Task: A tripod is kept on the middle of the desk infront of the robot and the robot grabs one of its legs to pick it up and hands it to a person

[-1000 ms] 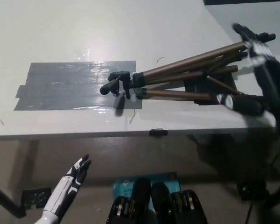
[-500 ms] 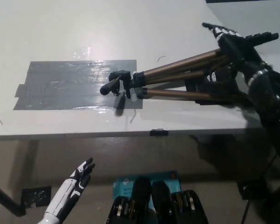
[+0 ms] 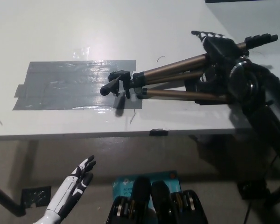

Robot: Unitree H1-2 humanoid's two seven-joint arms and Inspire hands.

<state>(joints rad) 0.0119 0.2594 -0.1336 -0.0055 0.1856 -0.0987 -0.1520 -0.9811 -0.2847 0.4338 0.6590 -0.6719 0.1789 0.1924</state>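
The tripod (image 3: 172, 81) lies folded on the white desk (image 3: 130, 28), its black head (image 3: 116, 86) pointing left and its bronze legs running right and up to black feet (image 3: 261, 38). My black right hand (image 3: 215, 49) hovers over the legs' right half, covering them there. Its fingers (image 3: 201, 34) stretch apart toward the upper left, so the hand is open and not closed around a leg. My white left hand (image 3: 78, 176) rests low at the lower left, below the desk's front edge, fingers apart and holding nothing.
A patch of grey tape (image 3: 70, 84) covers the desk left of the tripod head. The desk's front edge (image 3: 84, 136) carries a small black clip (image 3: 158, 132). A blue object (image 3: 170, 178) lies on the floor below, and black stand parts (image 3: 256, 191) sit at the lower right.
My right hand has swung left from beyond the tripod's feet to over the legs. The tripod has stayed in place. The left hand has barely shifted.
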